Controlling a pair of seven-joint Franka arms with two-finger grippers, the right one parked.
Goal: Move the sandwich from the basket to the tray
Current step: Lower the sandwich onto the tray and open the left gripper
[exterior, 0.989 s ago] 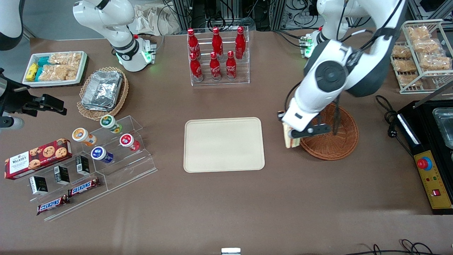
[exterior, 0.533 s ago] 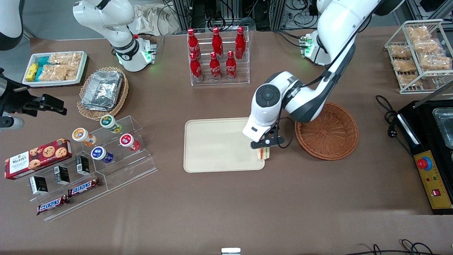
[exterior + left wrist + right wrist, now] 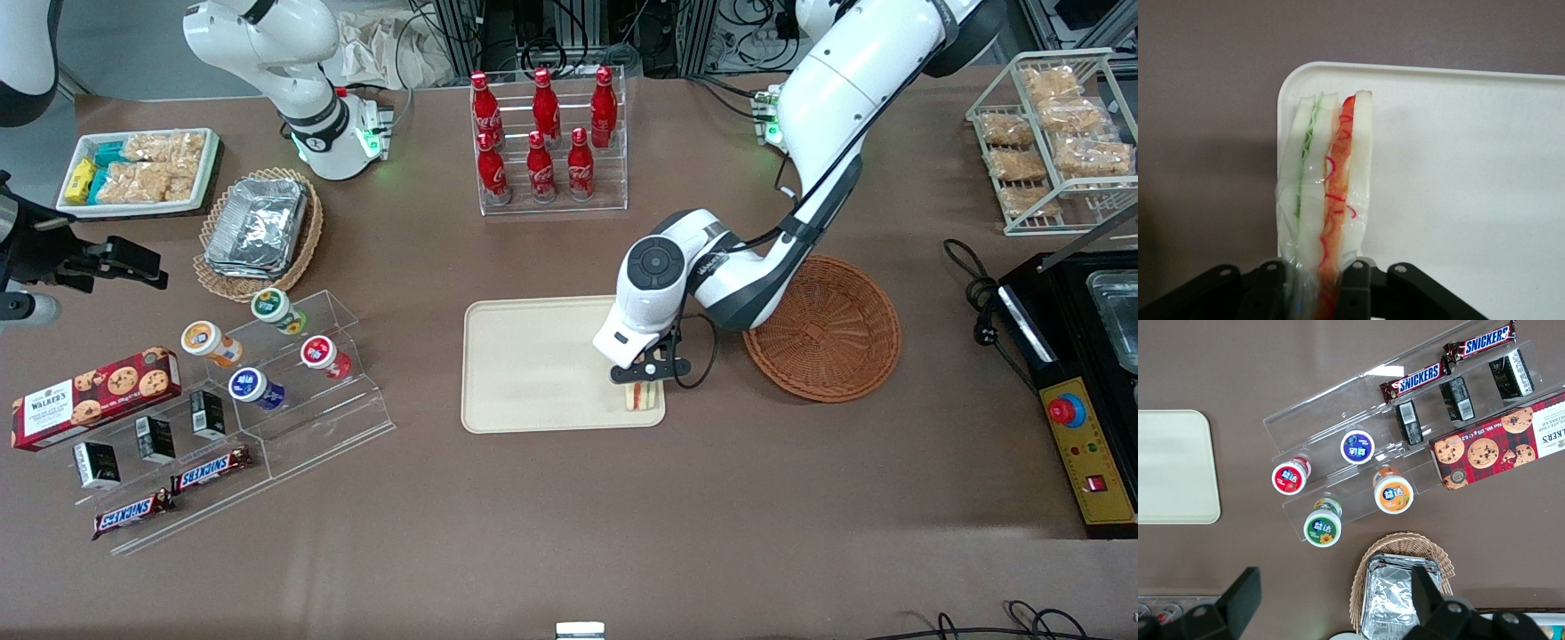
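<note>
My left gripper (image 3: 642, 377) is shut on the sandwich (image 3: 642, 396), a wrapped wedge of white bread with red-orange and green filling. It holds the sandwich low over the corner of the cream tray (image 3: 533, 364) that is nearest the front camera and the basket. In the left wrist view the sandwich (image 3: 1328, 187) stands on edge between the black fingers (image 3: 1357, 290), over the tray's rounded corner (image 3: 1458, 167). The reddish-brown wicker basket (image 3: 822, 329) lies beside the tray, toward the working arm's end, with nothing in it.
A rack of red cola bottles (image 3: 544, 142) stands farther from the camera than the tray. Clear acrylic steps with yogurt cups (image 3: 267, 356), snack bars and a cookie box (image 3: 93, 398) lie toward the parked arm's end. A black appliance (image 3: 1080, 373) sits at the working arm's end.
The gripper carried the sandwich from the basket's edge across to the tray, then lowered it over the tray's near corner. The basket now holds nothing.
</note>
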